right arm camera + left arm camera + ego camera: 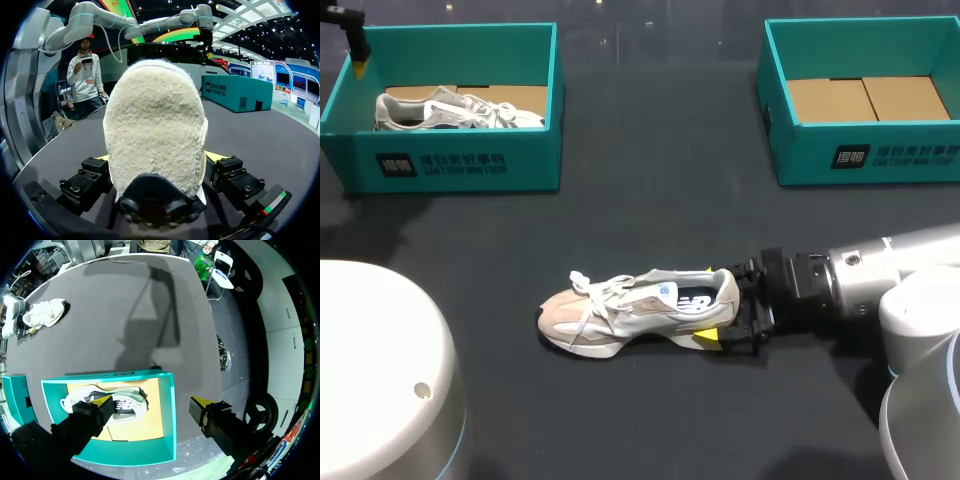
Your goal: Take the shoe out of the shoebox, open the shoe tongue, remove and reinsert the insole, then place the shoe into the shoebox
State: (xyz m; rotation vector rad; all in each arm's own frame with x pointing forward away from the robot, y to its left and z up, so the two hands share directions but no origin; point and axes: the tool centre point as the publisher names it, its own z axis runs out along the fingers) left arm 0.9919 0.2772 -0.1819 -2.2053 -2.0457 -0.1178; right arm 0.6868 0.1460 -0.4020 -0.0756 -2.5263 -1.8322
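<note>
The first step looks done: a sneaker point(640, 310) is out of its box and lies on its sole on the surface, around the middle and toward the near edge, with its toe pointing to the left edge. The right gripper point(712, 303) is at its heel, one yellow-tipped finger pressed to each side, so it appears to be clamped on the heel. In the right wrist view the fuzzy heel fills the space between the fingers.

The laces look drawn across the tongue and no insole lies outside the shoe. By my reading, opening the tongue, taking the insole out and refitting it, and boxing the shoe are all left to do.

The shoebox point(865, 155) at the far right corner is empty. The other shoebox point(460, 165), at the far left corner, holds a second sneaker point(460, 108). The left gripper point(152, 402) hangs above that box, fingers spread wide and holding nothing.
</note>
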